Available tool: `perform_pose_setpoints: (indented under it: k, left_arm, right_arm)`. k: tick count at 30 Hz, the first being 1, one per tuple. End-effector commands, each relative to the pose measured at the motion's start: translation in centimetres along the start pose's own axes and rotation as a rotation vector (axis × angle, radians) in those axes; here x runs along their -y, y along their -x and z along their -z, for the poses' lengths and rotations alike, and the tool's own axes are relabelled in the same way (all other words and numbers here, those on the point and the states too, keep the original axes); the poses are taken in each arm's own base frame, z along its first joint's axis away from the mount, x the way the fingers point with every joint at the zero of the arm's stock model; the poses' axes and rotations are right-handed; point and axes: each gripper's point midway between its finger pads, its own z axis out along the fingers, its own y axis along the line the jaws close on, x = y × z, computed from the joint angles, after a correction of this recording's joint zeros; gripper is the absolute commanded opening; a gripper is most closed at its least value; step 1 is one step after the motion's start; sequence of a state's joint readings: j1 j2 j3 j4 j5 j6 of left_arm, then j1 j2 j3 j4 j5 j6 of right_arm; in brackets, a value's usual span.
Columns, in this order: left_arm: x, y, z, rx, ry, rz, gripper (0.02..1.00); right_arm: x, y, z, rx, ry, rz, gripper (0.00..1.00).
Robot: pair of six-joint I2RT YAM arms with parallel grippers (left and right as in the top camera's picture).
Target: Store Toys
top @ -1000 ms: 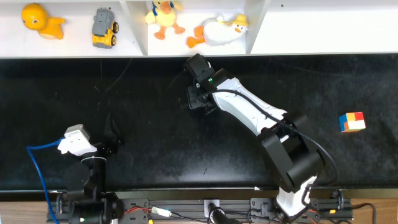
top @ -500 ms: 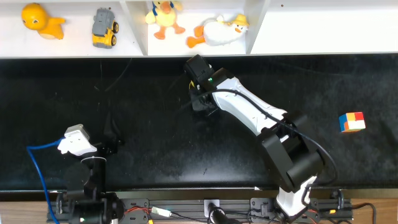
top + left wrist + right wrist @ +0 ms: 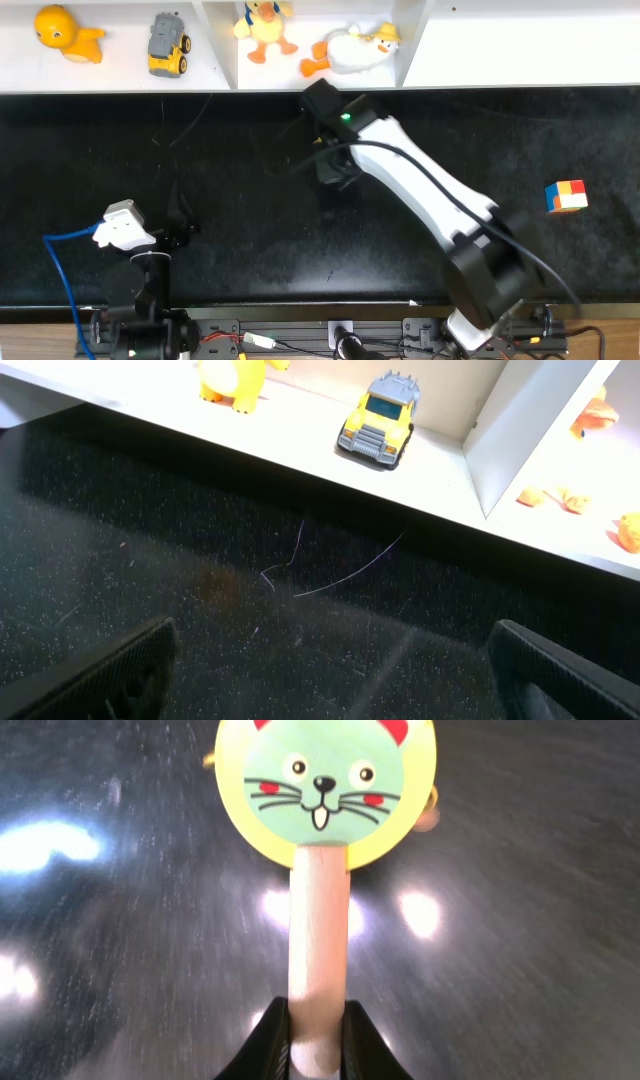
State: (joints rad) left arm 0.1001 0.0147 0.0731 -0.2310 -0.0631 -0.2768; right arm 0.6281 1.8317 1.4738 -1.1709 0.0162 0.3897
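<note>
one cat rattle (image 3: pixel 325 782) clamped in right end effector (image 3: pixel 318 1025) near shelf (image 3: pixel 500 60) edge | left end effector (image 3: pixel 335 660) apart

A black, speckled tabletop (image 3: pixel 230 230) spreads from near to far, marked with thin pale scratches (image 3: pixel 330 575) and bright patches of reflected light (image 3: pixel 50 845). Along its far edge runs a white shelf unit (image 3: pixel 500 55), split by upright dividers (image 3: pixel 228 40). A wooden strip (image 3: pixel 30 342) shows at the near left corner.

No legible text, labels or numbers.
</note>
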Motion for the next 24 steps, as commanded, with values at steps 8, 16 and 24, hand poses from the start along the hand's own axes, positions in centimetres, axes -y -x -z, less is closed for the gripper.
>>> perform_pose_setpoints:
  k: [8,16,24]
  left_arm:
    - [0.1,0.2,0.0,0.012,-0.008,-0.021,0.998]
    - [0.1,0.2,0.0,0.012,-0.008,-0.021,0.998]
    - [0.1,0.2,0.0,0.012,-0.008,-0.021,0.998]
  right_arm:
    - [11.3,-1.4,11.8,0.222,-0.171,-0.258,0.042]
    - [21.2,-0.1,12.4,0.247,-0.239,-0.430,0.045]
    - [25.3,3.8,12.0,0.344,-0.207,-0.294,0.049]
